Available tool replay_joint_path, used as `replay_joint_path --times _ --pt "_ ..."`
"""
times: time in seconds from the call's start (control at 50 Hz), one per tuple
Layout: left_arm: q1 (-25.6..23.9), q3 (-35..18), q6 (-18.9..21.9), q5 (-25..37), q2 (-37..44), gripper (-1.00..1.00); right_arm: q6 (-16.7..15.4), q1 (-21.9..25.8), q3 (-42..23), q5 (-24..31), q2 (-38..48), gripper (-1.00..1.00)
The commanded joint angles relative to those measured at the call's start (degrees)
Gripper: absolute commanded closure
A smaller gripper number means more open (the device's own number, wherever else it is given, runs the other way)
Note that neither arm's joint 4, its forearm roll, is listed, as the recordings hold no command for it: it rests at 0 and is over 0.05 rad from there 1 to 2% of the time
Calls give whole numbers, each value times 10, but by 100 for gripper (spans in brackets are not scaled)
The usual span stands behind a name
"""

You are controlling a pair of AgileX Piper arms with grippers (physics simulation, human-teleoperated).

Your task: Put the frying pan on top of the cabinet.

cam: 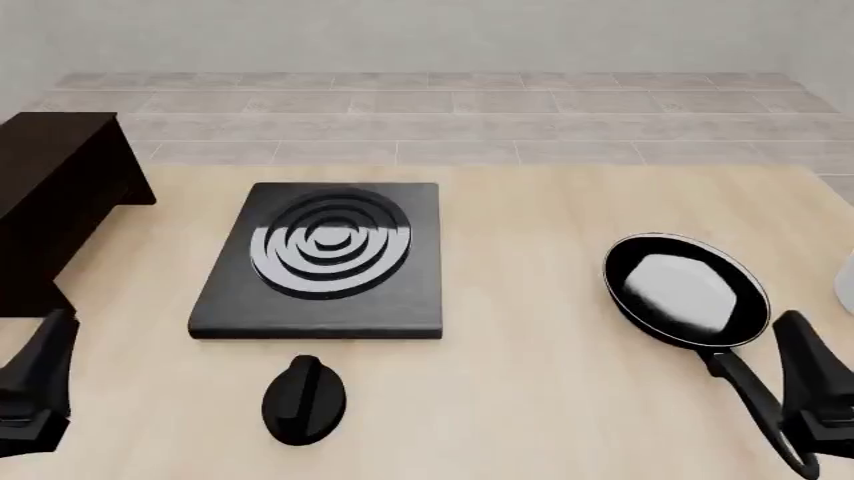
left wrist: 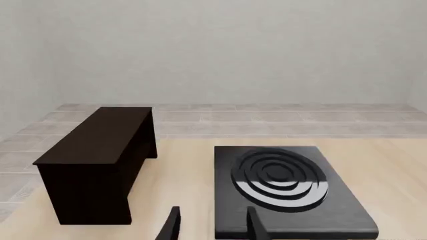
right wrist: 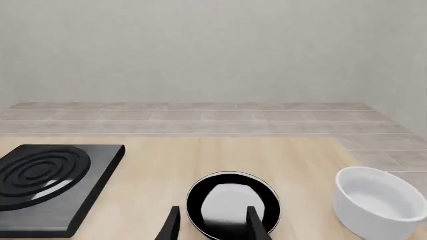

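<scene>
The shiny black round frying pan (cam: pixel 685 290) sits lower right, far from the dark brown box cabinet (cam: pixel 51 190), both jaws apart and empty.

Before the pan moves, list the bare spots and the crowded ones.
Bare: the cabinet top, and table between stove plate and frying pan. Crowded: near knob, and right edge beside the white bowl.

Simulated kitchen: stove plate (cam: pixel 320 262), frying pan (cam: pixel 683 290), tiled floor (cam: pixel 441 105).
</scene>
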Motion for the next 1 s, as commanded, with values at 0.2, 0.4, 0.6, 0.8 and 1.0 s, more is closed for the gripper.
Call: replay_joint_path --times 0.2,0.4,0.6,0.8,1.0 --pt "-7 3 8 -1 1 -100 0 0 0 1 2 -100" --pt "-17 3 13 2 0 -100 4 -3 0 2 0 -100" --pt "-80 -22 -17 -59 82 -100 5 -3 0 2 1 -100" --pt "-147 -80 -100 -151 240 -100 4 -5 1 2 1 -100" --pt "-245 -113 -163 -229 362 -100 -2 -3 1 2 2 -100"
